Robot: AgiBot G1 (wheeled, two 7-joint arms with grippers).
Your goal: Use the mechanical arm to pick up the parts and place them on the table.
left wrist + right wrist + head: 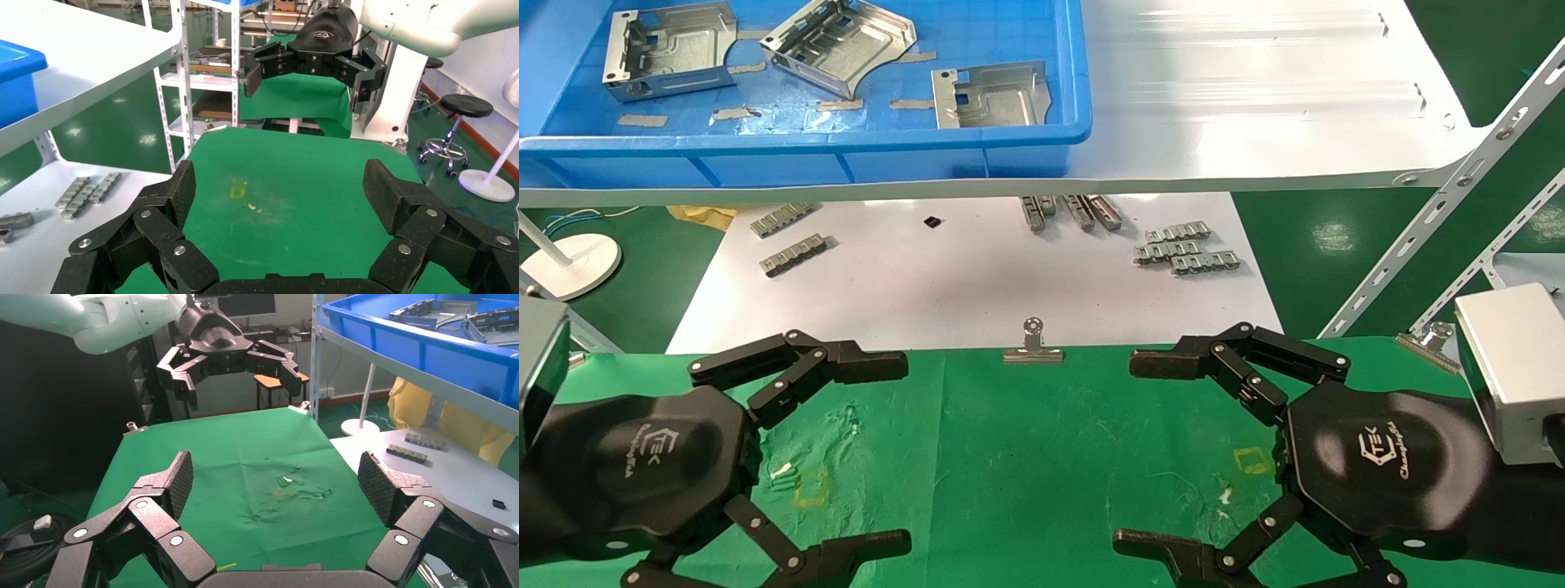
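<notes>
Three shiny grey sheet-metal parts lie in a blue bin (977, 147) on the white shelf: one at the left (670, 49), one in the middle (839, 42), one at the right (990, 96). My left gripper (891, 453) is open and empty above the left half of the green table (1026, 474). My right gripper (1144, 453) is open and empty above the right half. The two face each other. The left wrist view shows my left gripper (278, 187) open over bare cloth. The right wrist view shows my right gripper (275, 478) open too, and the bin (428, 337).
A glossy white shelf (1254, 98) carries the bin and overhangs a white sheet (977, 278) with small grey ribbed strips (1185, 249). A binder clip (1032, 343) holds the cloth's far edge. Slotted shelf struts (1451, 188) slant at the right. A white lamp base (568, 261) stands at the left.
</notes>
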